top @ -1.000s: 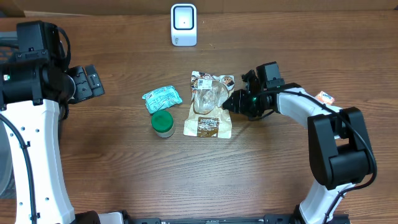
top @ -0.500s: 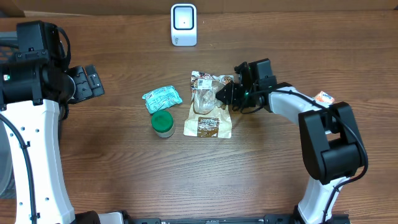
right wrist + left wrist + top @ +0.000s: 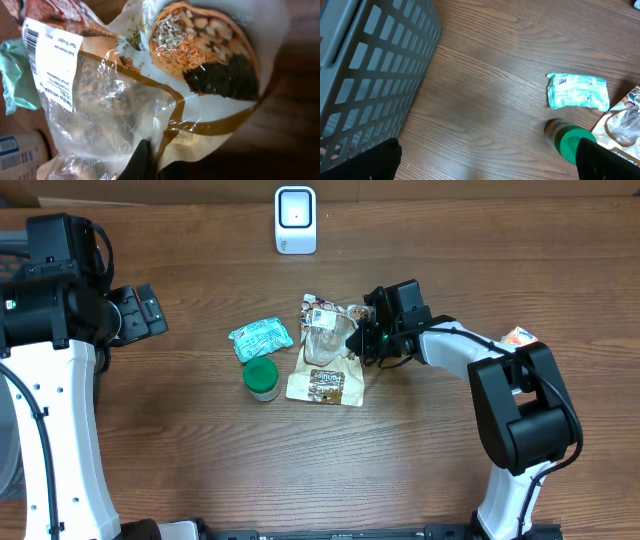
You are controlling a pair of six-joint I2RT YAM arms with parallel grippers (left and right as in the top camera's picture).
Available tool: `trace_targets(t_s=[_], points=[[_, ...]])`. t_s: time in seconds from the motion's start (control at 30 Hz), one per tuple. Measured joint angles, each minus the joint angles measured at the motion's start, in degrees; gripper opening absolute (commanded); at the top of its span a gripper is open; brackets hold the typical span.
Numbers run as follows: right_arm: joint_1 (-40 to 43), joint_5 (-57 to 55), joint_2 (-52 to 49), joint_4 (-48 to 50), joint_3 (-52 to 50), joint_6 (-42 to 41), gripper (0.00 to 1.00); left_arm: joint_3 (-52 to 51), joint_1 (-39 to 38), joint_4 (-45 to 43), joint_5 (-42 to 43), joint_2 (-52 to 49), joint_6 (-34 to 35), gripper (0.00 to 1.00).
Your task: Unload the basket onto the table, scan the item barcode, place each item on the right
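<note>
Right pincer (image 3: 367, 338): I had it shut tight on the right edge of the snack bag (image 3: 325, 352), just right of centre in the overhead view.
Snack bag: it lay on the table (image 3: 200, 470) in the middle of the overhead frame, below the scanner (image 3: 296, 220) and well apart from it. Its lower end slanted toward the left.
Barcode label (image 3: 52, 60): a white strip in the upper left of my right wrist view, facing up, with the bars at its top end.
Left pincer (image 3: 140, 313): I held it spread as wide as it went, with nothing in it, at the left edge of the overhead frame.
Green packet (image 3: 260, 335): just left of the bag.
Green-capped bottle (image 3: 262, 378): just below the packet, near the bag's lower left corner.
Grey basket (image 3: 365, 75): filled the upper left of my left wrist view.
</note>
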State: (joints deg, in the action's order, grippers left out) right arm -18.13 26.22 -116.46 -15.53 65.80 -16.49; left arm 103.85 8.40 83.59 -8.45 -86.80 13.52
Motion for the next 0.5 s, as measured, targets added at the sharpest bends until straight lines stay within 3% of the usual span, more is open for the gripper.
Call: trace_targets(t_s=[0.23,0.5], points=[[2.5,-2.7,3.0,-20.6,4.5,1.8,0.04,0.0,0.0,0.0,0.0,0.0,0.0,1.0],[-0.1,-20.2,7.7,-52.1,26.1,3.0,0.04,0.0,0.0,0.0,0.0,0.0,0.0,1.0]])
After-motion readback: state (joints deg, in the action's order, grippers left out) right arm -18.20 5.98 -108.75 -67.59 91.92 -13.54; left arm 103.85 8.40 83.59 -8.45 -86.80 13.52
